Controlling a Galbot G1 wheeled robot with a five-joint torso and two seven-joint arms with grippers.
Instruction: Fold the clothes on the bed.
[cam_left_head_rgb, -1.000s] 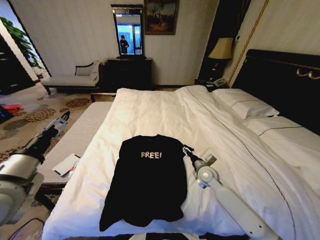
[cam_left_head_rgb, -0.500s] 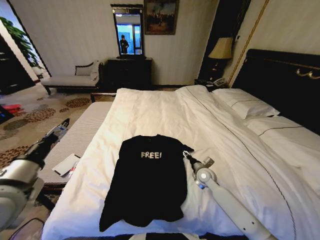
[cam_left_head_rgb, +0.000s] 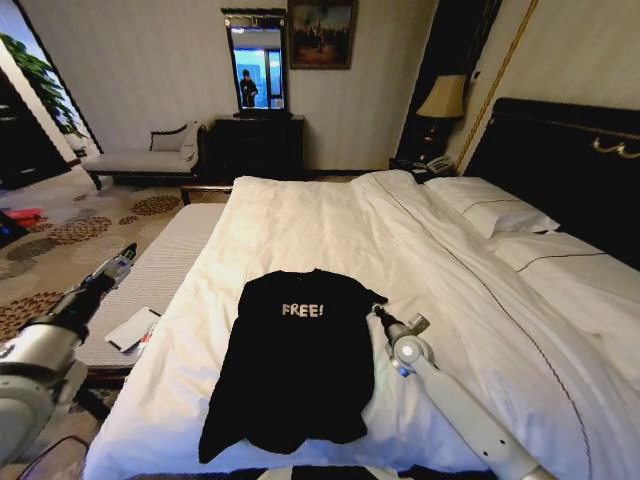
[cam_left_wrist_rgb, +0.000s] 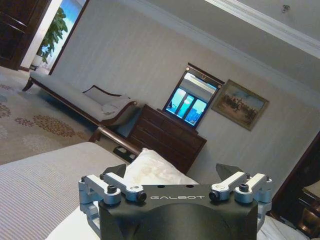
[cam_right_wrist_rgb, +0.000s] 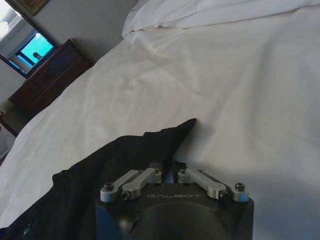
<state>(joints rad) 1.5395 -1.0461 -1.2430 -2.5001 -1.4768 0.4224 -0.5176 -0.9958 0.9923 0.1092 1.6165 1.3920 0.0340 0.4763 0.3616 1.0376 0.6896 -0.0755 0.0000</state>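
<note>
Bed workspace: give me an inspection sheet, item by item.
Surface: the bed, white duvet, lightly creased.
Job's things: black T-shirt lies flat near the foot end, lettering up, not yet folded.
Clutter: a white flat item on the grey bench beside the bed.
End effectors: right end effector at the shirt's sleeve, closed on the fabric; left end effector open, off the bed over the bench.
Cables: a dark one on the floor by the left arm.
Surroundings: chaise longue, dark dresser with mirror, lamp, patterned carpet.
</note>
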